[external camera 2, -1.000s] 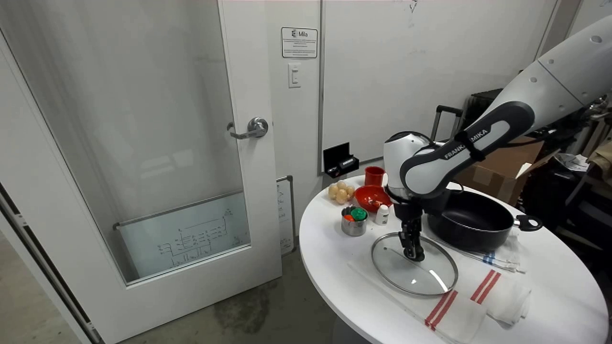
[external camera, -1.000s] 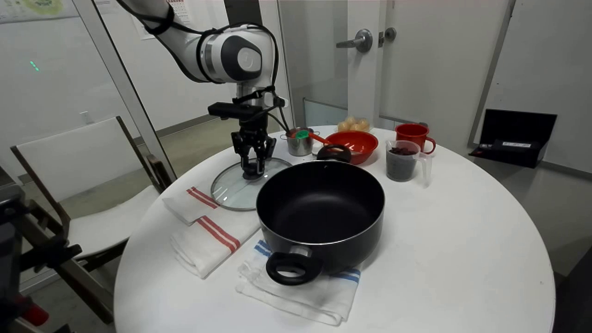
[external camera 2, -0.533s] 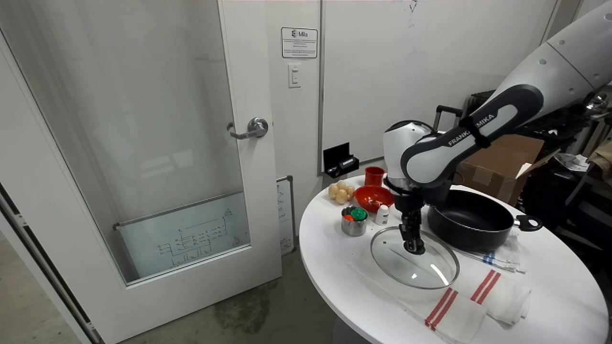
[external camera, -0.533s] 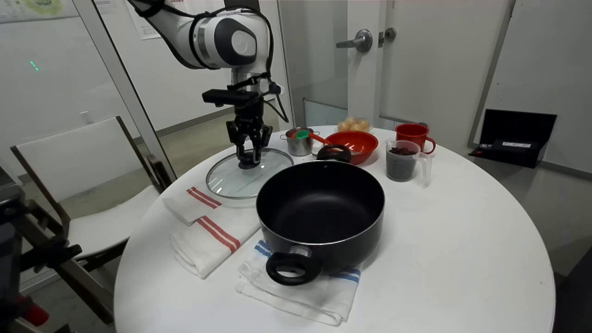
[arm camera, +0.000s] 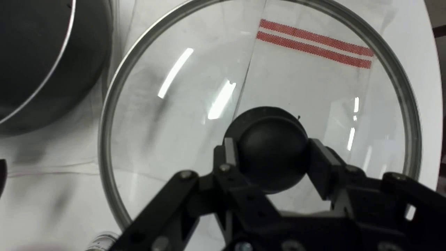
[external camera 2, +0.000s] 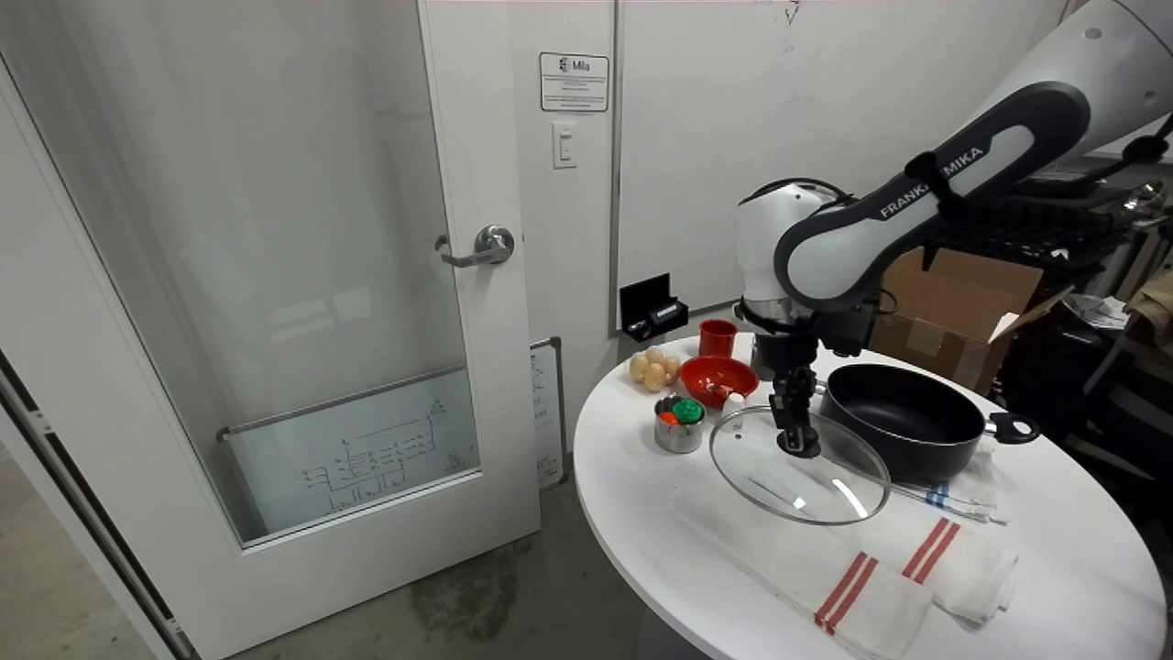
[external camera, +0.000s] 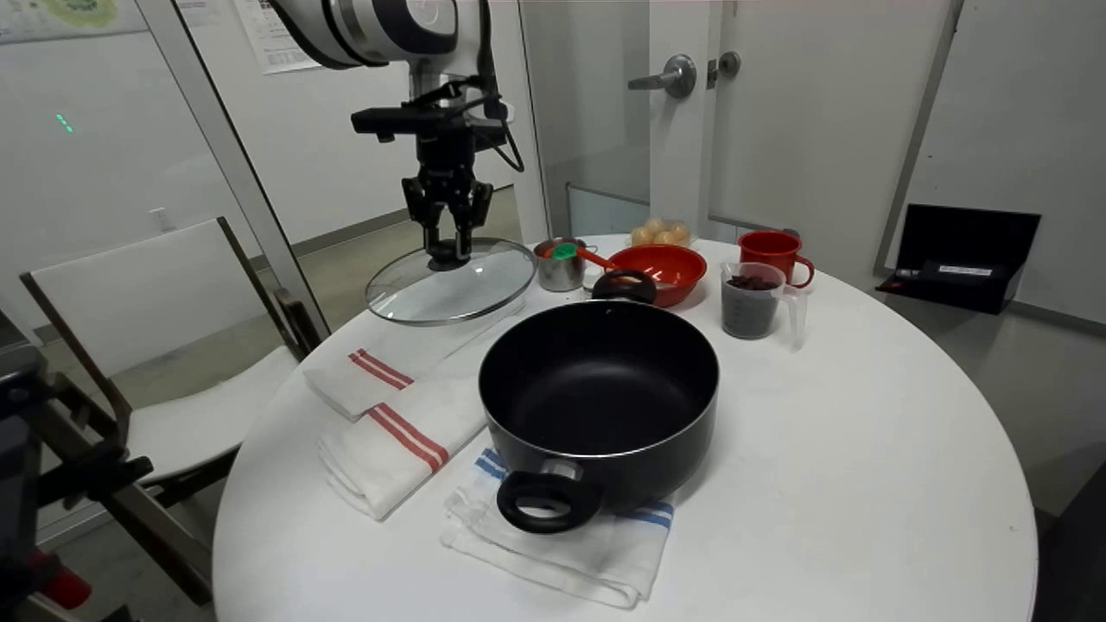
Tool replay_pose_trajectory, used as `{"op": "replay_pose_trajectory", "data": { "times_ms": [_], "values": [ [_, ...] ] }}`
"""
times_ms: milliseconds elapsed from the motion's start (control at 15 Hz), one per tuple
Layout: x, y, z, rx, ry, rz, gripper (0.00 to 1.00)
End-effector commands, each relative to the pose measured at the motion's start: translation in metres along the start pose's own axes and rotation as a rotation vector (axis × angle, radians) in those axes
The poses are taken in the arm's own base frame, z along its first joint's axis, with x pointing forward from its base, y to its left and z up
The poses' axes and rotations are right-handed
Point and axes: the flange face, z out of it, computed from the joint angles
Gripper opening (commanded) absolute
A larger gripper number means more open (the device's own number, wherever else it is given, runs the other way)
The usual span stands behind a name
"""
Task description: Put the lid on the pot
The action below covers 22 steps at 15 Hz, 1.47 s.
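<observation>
The clear glass lid (external camera: 484, 283) with a metal rim and black knob is raised above the table, tilted slightly. It also shows in an exterior view (external camera 2: 779, 481) and fills much of the wrist view (arm camera: 195, 115). My gripper (external camera: 448, 246) is shut on the lid's knob, with a finger on each side of it in the wrist view (arm camera: 272, 153). It also shows from the side in an exterior view (external camera 2: 797, 440). The wide black pot (external camera: 600, 389) stands uncovered beside the lid, also seen in an exterior view (external camera 2: 903, 422). Only its edge shows in the wrist view (arm camera: 87, 45).
Red-striped towels (external camera: 389, 458) lie below the lid. A blue-striped towel (external camera: 562, 549) lies under the pot. A small metal pot (external camera: 562, 269), red bowl (external camera: 670, 268), red mug (external camera: 769, 248) and measuring cup (external camera: 747, 307) stand behind. A white bottle (arm camera: 102, 242) is near the lid.
My gripper has risen with the lid held by its knob. The lid has lifted from the table and towel to a clear height above them. The pot has not moved.
</observation>
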Motion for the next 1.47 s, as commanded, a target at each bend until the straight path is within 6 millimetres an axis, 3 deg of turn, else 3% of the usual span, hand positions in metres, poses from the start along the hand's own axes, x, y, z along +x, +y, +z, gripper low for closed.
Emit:
{"op": "replay_pose_trajectory", "data": {
  "times_ms": [0, 267, 733, 1400],
  "values": [
    [-0.023, 0.021, -0.033, -0.018, -0.013, 0.027, 0.26],
    [-0.041, 0.062, -0.048, -0.019, -0.007, 0.102, 0.26],
    [-0.079, 0.143, -0.052, 0.0, -0.01, 0.244, 0.26],
    [-0.118, 0.216, -0.046, 0.052, -0.005, 0.394, 0.26]
  ]
}}
